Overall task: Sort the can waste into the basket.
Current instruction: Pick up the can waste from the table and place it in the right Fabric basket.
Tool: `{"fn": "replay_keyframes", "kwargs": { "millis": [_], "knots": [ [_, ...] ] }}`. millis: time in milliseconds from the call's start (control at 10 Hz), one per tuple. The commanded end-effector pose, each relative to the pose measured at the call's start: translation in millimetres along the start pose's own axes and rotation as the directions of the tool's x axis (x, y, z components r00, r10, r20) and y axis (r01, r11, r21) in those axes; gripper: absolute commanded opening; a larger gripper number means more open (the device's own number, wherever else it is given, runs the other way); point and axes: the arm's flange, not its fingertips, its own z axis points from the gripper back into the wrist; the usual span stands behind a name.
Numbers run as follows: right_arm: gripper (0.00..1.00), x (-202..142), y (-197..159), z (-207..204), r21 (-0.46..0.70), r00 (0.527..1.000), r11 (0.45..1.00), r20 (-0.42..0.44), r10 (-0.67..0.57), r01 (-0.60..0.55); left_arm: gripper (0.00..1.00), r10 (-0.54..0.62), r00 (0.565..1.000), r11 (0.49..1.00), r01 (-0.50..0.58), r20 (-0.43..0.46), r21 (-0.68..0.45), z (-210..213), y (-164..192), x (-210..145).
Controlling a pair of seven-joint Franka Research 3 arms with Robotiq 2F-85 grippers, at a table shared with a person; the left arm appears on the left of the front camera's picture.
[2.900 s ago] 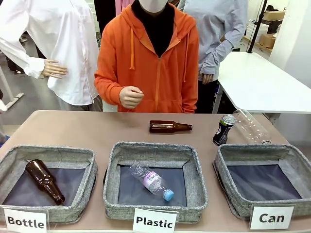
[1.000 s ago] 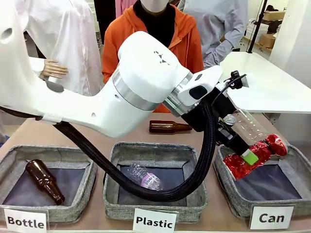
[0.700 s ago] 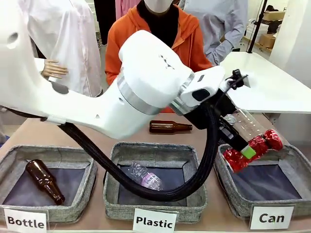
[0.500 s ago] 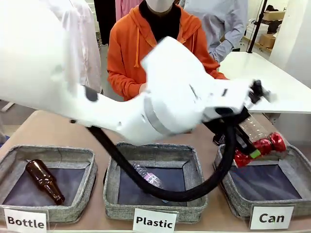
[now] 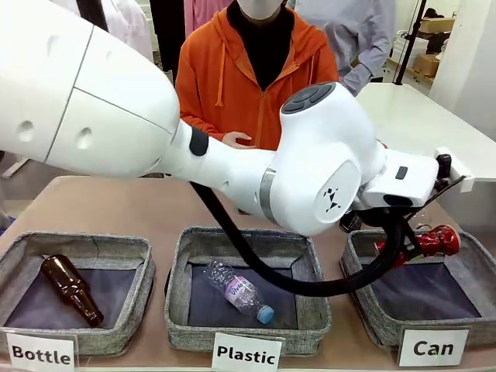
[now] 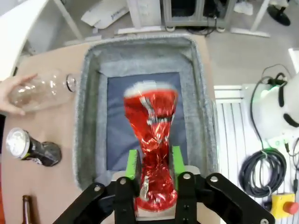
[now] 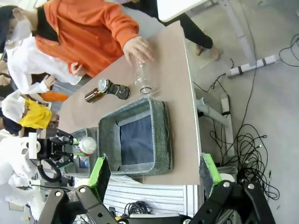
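A crushed red can [image 6: 152, 140] sits between the green pads of my left gripper [image 6: 154, 161], which is open around its narrow waist. The can hangs above the dark floor of the grey "Can" basket [image 6: 88, 116]. In the front view my left arm reaches across to the right, and the red can [image 5: 425, 242] pokes out sideways over the basket [image 5: 474, 260]. The black-and-blue can [image 6: 30, 147] stands on the table beside the basket, also in the right wrist view [image 7: 112, 87]. My right gripper [image 7: 154, 172] is open and holds nothing, off the table's end beyond the basket [image 7: 161, 135].
A person's hand [image 7: 138, 49] rests on a clear plastic bottle [image 6: 44, 88] lying behind the "Can" basket. A brown bottle [image 7: 93, 95] lies on the table. The "Plastic" basket [image 5: 248, 236] holds a clear bottle, and the "Bottle" basket [image 5: 85, 244] a brown one.
My left arm swung further right and rolled its wrist, with the red can still over the basket, and its gripper opened. The person's hand came down onto the clear bottle.
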Motion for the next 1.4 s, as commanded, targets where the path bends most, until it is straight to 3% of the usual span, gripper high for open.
{"fn": "replay_keyframes", "kwargs": {
  "millis": [0, 400, 600, 700, 900, 1300],
  "knots": [
    [1.00, -3.1, 4.0, -0.5, -0.004, 1.000, 1.000, -0.004, -0.008, 0.007, 1.00, 0.011, 1.000, 0.999, -0.011, 0.002, -0.038, -4.9, 0.2, 10.6],
    [1.00, -3.1, 4.0, -0.5, -0.004, 1.000, 1.000, -0.004, -0.008, 0.007, 1.00, 0.019, 1.000, 0.999, -0.019, 0.007, -0.036, -2.4, 2.2, 11.3],
    [1.00, -3.1, 4.0, -0.5, -0.004, 1.000, 1.000, -0.004, -0.008, 0.007, 1.00, 0.092, 0.995, 0.993, -0.093, -0.026, -0.066, 14.2, 10.5, 3.9],
    [1.00, 0.0, 0.0, 0.0, 0.000, 1.000, 1.000, 0.000, 0.000, 0.000, 1.00, 0.138, 0.990, 0.980, -0.139, -0.019, -0.144, 36.9, 14.2, -5.2],
    [1.00, -1.3, 22.3, -30.3, 0.045, 0.996, 0.999, -0.082, 0.028, -0.024, 1.00, 0.229, 0.973, 0.937, -0.223, -0.010, -0.270, 106.9, 12.1, -36.6],
    [1.00, -33.3, 110.2, -125.3, 0.128, 0.947, 0.985, -0.286, 0.147, -0.115, 1.00, 0.308, 0.942, 0.932, -0.271, 0.130, -0.241, 235.8, -5.1, -106.0]
  ]
}}
